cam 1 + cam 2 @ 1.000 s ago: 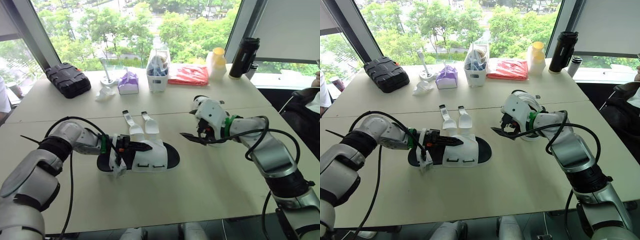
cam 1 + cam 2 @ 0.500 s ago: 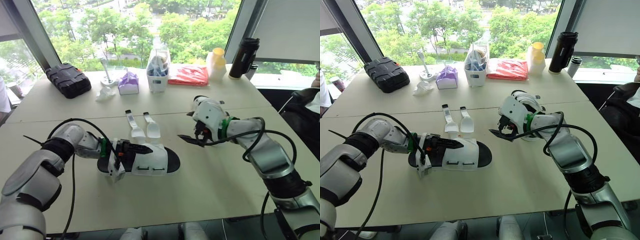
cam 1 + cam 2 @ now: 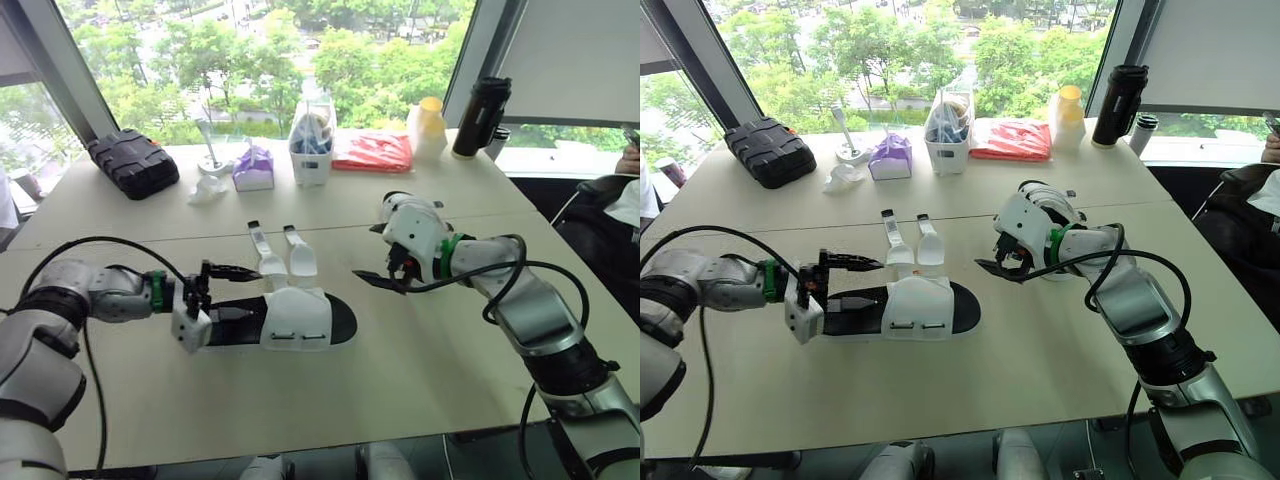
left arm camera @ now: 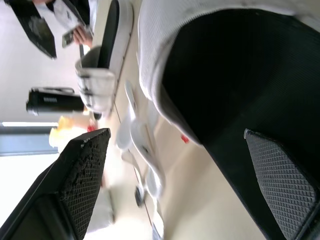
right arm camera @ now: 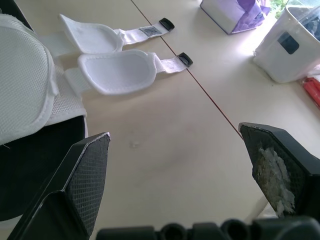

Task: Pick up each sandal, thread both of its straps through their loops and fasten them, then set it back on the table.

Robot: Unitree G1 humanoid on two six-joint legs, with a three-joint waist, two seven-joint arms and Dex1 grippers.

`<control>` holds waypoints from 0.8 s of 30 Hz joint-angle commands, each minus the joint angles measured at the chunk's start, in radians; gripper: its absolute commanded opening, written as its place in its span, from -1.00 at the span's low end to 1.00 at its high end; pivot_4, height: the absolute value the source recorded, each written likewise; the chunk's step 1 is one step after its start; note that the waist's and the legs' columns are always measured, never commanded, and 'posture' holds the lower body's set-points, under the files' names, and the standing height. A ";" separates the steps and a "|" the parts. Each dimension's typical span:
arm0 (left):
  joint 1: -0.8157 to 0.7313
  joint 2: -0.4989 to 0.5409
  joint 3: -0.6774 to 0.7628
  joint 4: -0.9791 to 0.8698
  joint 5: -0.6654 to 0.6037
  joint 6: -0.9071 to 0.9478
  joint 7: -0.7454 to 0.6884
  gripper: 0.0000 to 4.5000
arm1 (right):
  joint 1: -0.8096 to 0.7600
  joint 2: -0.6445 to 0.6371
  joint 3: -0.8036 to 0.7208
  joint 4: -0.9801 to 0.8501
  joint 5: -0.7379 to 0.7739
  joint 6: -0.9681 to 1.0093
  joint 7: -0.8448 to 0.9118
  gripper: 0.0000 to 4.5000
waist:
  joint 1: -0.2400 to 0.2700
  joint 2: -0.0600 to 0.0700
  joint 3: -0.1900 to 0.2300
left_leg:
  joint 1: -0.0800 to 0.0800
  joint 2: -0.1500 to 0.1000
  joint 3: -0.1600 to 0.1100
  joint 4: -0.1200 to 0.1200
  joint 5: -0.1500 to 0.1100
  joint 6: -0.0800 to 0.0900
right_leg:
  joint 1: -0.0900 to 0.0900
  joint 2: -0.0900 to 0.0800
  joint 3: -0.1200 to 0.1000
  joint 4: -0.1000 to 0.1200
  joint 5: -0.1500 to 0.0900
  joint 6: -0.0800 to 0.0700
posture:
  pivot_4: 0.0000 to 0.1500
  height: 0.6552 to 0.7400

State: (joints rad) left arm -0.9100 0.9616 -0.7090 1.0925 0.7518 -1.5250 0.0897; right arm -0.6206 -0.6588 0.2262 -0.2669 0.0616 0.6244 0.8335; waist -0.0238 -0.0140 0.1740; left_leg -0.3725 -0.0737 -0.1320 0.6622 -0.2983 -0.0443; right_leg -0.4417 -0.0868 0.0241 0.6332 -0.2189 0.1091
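Two unfastened straps splay from the sandal toward the tissue box; left tool and right tool gape empty.

You had a sandal with a white mesh upper over a black footbed, its white straps tipped in black, on a pale beige surface. Your right hand was black, its pads cross-hatched in a fine diamond grid. You also had a black case, a purple box, a red packet and a black flask.
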 commanded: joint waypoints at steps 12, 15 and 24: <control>0.833 0.332 0.484 -1.043 -1.776 1.468 -0.986 1.00 | 0.030 0.043 -0.015 0.080 0.115 -0.221 0.154 0.89 | -0.035 0.006 0.001 | 0.002 0.006 -0.003 0.001 -0.001 0.002 | 0.001 0.003 0.003 0.004 0.000 -0.001 | 1.00 1.00; 0.891 0.262 0.598 -1.137 -1.801 1.577 -0.919 1.00 | 0.054 0.051 0.001 0.113 0.126 -0.254 0.195 0.44 | -0.025 0.006 0.001 | 0.002 0.005 -0.001 0.001 -0.001 0.002 | 0.002 0.003 0.002 0.002 0.000 -0.001 | 1.00 1.00; 0.848 0.042 0.742 -1.168 -1.703 1.785 -0.869 1.00 | 0.136 0.071 0.075 0.173 0.103 -0.357 0.265 -0.98 | -0.016 0.006 0.001 | 0.003 0.003 -0.001 0.001 -0.001 0.002 | 0.003 0.004 0.002 0.001 0.000 -0.001 | 1.00 1.00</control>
State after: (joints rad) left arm -0.0463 1.0080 -0.0090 -0.0609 -0.9672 0.2395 -0.7885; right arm -0.4865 -0.6000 0.2958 -0.0870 0.1683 0.2957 1.0928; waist -0.0399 -0.0084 0.1746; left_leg -0.3698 -0.0703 -0.1331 0.6635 -0.2993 -0.0428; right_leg -0.4386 -0.0828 0.0263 0.6336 -0.2190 0.1078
